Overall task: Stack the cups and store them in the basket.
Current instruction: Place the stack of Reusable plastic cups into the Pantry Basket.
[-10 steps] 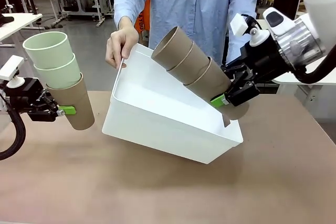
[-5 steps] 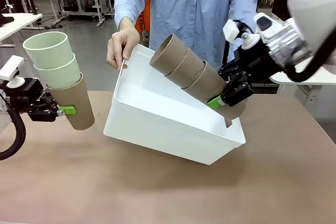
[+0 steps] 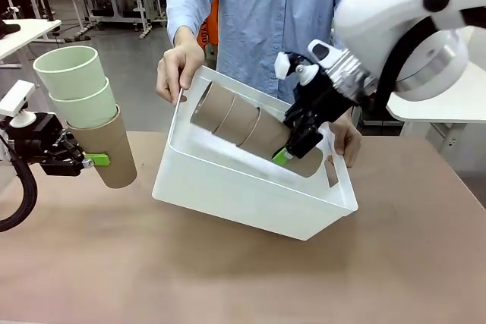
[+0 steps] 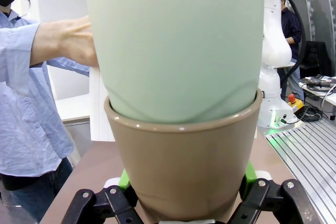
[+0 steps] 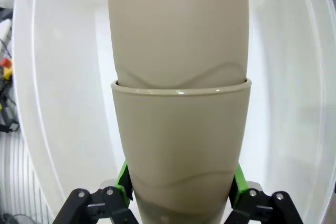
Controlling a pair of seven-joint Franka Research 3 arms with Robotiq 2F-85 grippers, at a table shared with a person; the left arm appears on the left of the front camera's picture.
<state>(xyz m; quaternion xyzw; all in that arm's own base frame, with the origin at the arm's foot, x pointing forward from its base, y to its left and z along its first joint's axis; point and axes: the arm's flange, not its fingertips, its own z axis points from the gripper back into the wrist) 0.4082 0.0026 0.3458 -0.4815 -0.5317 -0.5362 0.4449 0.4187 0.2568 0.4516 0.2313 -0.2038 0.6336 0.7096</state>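
The right hand grips the brown stack inside the tilted basket at frame centre, while the left hand grips the mint-topped stack at far left, not yet stored.

Basket held tilted by a person above table, centre; right stack held inside basket; left stack held left of basket, apart, above table.

No legible writing
No word, label, brand or number could be read on the cups or the basket.
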